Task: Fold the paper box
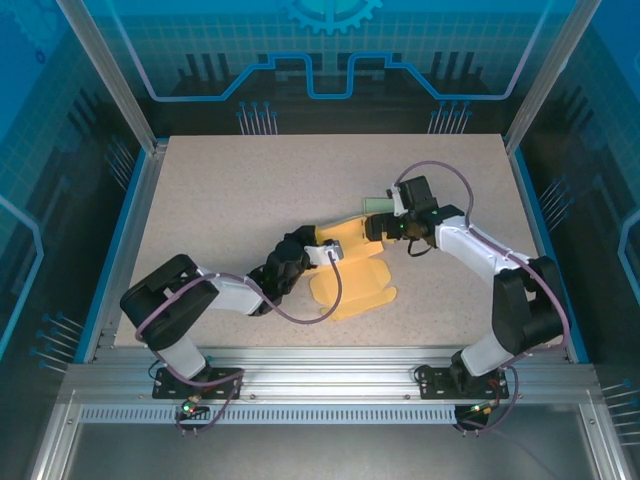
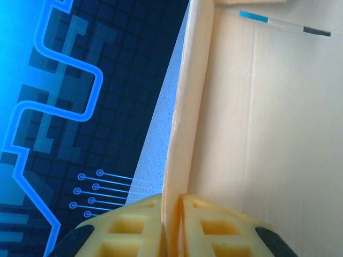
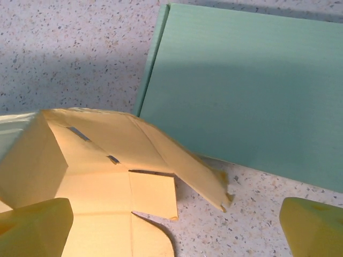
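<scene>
The yellow paper box lies partly unfolded mid-table, its flaps spread toward the front. My left gripper sits at its left side, shut on an upright wall of the box, the panel edge pinched between both fingers. My right gripper hovers over the far end of the box, open, its two yellow fingertips wide apart with a raised flap and a small tab between and below them, not touching.
A flat green card lies on the speckled tabletop just beyond the box, also seen as the green card near the right gripper. Blue rims edge the table left and right.
</scene>
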`<state>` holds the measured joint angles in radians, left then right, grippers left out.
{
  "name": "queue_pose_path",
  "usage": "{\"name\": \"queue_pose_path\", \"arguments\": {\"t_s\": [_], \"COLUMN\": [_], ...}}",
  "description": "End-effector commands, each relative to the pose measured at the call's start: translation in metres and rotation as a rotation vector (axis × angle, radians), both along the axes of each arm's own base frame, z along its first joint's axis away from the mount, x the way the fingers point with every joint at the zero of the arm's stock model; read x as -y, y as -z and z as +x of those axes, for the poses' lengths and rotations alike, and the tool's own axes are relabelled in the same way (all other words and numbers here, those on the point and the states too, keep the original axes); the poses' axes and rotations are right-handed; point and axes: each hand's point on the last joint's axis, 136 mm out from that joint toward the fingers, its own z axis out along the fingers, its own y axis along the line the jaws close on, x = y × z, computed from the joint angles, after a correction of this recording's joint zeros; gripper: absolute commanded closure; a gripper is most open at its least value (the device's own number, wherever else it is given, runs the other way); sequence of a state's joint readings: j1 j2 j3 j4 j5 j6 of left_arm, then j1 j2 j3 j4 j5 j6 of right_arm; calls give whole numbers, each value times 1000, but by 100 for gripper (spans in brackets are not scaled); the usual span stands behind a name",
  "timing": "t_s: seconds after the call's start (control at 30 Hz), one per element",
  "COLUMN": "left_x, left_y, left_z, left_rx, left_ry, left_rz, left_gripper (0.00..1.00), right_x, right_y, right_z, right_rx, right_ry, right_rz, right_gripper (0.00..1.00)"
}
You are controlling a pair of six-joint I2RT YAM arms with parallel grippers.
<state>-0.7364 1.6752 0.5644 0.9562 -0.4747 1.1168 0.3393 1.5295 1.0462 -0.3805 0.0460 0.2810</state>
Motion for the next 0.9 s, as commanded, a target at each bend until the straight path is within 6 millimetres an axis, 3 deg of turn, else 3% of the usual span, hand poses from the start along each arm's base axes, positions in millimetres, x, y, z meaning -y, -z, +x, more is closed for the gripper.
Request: {"name": "queue_pose_path", "arguments": {"t_s": [0.0, 0.1, 0.27, 0.5, 0.67, 0.87], "left_x": [-5, -9, -13, -15, -19, -22], "left_y": [-8, -4, -5, -4, -3, -7], "left_z": [4, 7, 10, 12, 13, 11], "left_rx": [46, 29, 11, -47, -54, -62], "left_ry": [-9, -12, -2, 12, 5, 17], "left_rz": [-34, -60, -102, -160, -172, -235], "left_gripper": [84, 83, 82, 82, 82, 82], "right_x": [6, 8, -4, -26, -34, -37], "right_y": [-30, -44, -60, -37, -5, 27], "right_z": [-7, -11, -17, -15, -8, -4], "right_rx": [69, 98, 131, 22, -104, -185], "right_ry": [2, -16, -103, -191, -191, -171], "right_rz": [24, 117, 296, 375, 386, 337], "right_gripper": [0, 7, 29, 54, 57, 51]}}
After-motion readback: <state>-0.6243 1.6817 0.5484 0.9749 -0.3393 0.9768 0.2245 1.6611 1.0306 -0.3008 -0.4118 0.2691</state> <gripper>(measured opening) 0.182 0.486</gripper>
